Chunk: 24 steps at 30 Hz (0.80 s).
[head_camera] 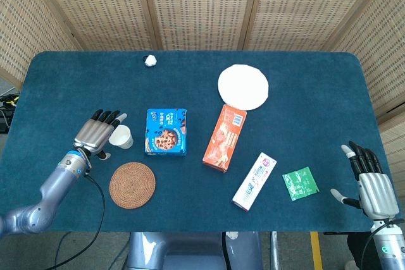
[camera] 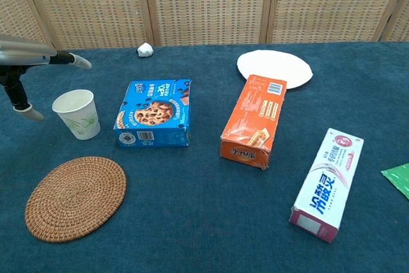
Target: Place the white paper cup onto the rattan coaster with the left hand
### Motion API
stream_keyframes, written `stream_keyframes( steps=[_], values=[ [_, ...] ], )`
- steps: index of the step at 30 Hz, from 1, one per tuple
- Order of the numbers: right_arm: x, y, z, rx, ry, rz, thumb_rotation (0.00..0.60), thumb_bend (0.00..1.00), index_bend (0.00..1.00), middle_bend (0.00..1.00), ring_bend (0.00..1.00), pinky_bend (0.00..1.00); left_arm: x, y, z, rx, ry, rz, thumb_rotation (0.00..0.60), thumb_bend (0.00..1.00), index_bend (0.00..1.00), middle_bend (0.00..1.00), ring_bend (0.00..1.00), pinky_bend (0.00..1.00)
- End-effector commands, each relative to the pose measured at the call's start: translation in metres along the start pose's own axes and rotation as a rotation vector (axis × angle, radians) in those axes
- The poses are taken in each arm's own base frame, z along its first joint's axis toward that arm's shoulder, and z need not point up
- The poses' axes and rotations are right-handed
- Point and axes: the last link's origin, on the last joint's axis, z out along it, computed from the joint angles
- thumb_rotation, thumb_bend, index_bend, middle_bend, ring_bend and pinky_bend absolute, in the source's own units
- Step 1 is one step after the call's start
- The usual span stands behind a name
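The white paper cup (head_camera: 122, 136) (camera: 77, 114) stands upright on the blue table, left of the cookie box. The round rattan coaster (head_camera: 132, 185) (camera: 75, 197) lies just in front of it, nearer the table's front edge. My left hand (head_camera: 99, 132) (camera: 29, 78) is open with fingers spread, right beside the cup on its left; whether it touches the cup is unclear. My right hand (head_camera: 369, 181) rests open at the table's front right corner, holding nothing; the chest view does not show it.
Right of the cup lies a blue cookie box (head_camera: 166, 132). Further right are an orange box (head_camera: 224, 136), a toothpaste box (head_camera: 254, 181), a green sachet (head_camera: 300, 183), a white plate (head_camera: 243, 86), and a crumpled paper ball (head_camera: 150, 61) at the back.
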Motion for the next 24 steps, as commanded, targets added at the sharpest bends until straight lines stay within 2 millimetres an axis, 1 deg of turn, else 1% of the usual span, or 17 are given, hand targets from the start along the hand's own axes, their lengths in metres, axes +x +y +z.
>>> stream_keyframes(
  steps=[1, 7, 12, 19, 24],
  values=[
    [0.000, 0.000, 0.000, 0.000, -0.002, 0.000, 0.600, 0.13, 0.03, 0.00, 0.00, 0.00, -0.003, 0.003, 0.004, 0.005, -0.015, 0.010, 0.600, 0.20, 0.00, 0.00, 0.00, 0.00],
    [0.000, 0.001, 0.000, -0.001, 0.002, 0.004, 0.600, 0.13, 0.04, 0.00, 0.00, 0.00, -0.011, 0.011, 0.013, 0.002, -0.044, 0.011, 0.600, 0.20, 0.00, 0.00, 0.00, 0.00],
    [0.000, 0.002, 0.000, -0.002, 0.003, 0.006, 0.600, 0.13, 0.04, 0.00, 0.00, 0.00, -0.014, 0.016, 0.018, 0.005, -0.048, 0.018, 0.600, 0.20, 0.00, 0.00, 0.00, 0.00],
    [0.000, 0.001, 0.001, 0.003, 0.003, 0.008, 0.600, 0.13, 0.05, 0.00, 0.00, 0.00, -0.017, 0.024, 0.026, 0.009, -0.049, 0.020, 0.600, 0.38, 0.01, 0.00, 0.00, 0.00],
    [0.000, 0.001, 0.001, 0.007, 0.011, 0.009, 0.600, 0.13, 0.05, 0.00, 0.00, 0.00, -0.020, 0.024, 0.027, 0.020, -0.051, 0.032, 0.600, 0.40, 0.01, 0.00, 0.00, 0.00]
  ],
)
